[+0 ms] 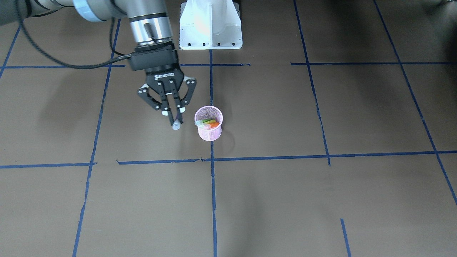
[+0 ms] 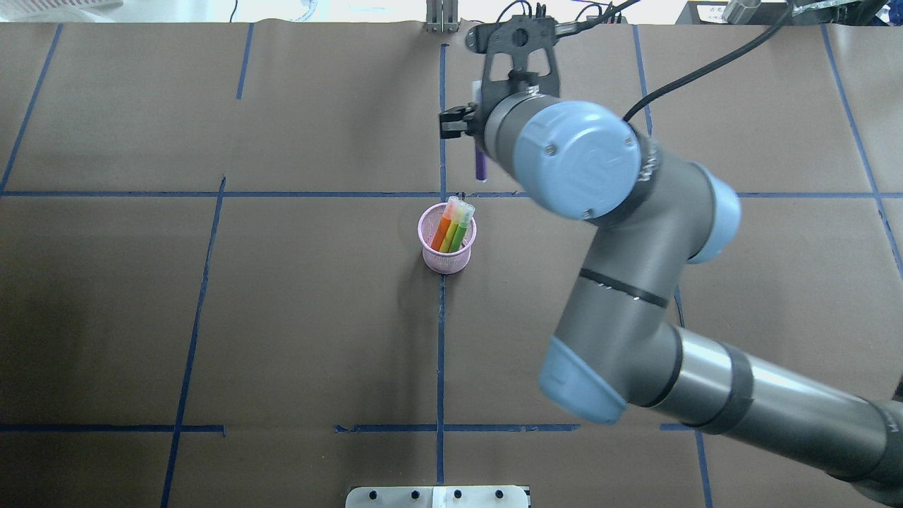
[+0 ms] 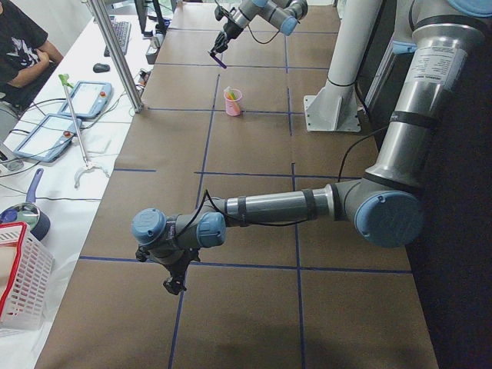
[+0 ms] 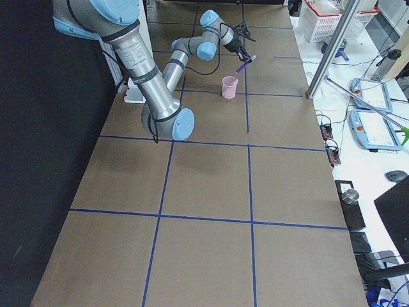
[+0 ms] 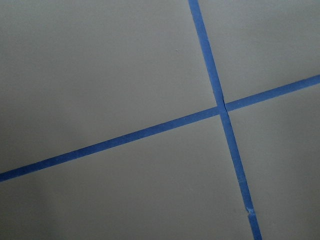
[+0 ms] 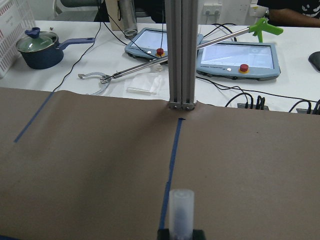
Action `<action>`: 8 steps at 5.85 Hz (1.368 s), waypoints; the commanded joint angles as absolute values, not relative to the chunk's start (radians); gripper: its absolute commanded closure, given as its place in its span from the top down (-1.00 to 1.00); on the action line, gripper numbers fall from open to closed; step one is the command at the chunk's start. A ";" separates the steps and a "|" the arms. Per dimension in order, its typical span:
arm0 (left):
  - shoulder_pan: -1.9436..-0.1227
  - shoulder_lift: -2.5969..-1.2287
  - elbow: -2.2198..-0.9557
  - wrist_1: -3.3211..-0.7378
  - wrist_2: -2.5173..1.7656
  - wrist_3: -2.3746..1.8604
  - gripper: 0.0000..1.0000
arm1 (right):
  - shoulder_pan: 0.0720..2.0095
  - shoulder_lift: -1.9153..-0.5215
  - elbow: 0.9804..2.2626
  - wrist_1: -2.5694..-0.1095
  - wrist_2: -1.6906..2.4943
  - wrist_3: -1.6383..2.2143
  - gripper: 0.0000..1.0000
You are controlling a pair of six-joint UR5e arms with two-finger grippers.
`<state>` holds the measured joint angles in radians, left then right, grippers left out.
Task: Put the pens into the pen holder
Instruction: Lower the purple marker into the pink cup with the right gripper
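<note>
The right claw point(image 1: 172, 112) pinches the purple pen point(image 2: 480, 164) near the pink pen holder point(image 1: 210, 134). Left claw point(image 3: 174, 285): open or shut, I cannot tell.

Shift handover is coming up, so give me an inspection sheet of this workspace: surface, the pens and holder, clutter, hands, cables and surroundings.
surface: table covered in brown paper with a blue tape grid.
job's things: pink pen holder upright near the middle; orange pen and green pen inside it; purple pen held above the table, beside the holder.
clutter: nothing seen.
hands: right hand shut on the purple pen; left hand low over bare table at the far end, open or shut cannot be told.
cables: black cable hangs from the right wrist.
surroundings: operator, teach pendants and blue pot on the side bench.
</note>
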<state>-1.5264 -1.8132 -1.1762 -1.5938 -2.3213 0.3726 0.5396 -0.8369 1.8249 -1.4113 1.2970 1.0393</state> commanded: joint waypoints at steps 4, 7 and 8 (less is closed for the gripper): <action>-1.525 -1.816 -1.177 -1.594 -2.319 0.374 1.00 | 0.460 -0.797 1.597 -1.253 1.216 1.068 -1.00; -1.525 -1.818 -1.177 -1.594 -2.319 0.371 1.00 | 0.413 -0.834 1.601 -1.249 1.220 1.069 -1.00; -1.525 -1.818 -1.177 -1.594 -2.319 0.371 1.00 | 0.399 -0.839 1.603 -1.247 1.220 1.071 -1.00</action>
<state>-1.5248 -1.8177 -1.1766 -1.5938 -2.3194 0.3714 0.4126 -0.8339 1.6016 -1.2488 1.2194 1.0694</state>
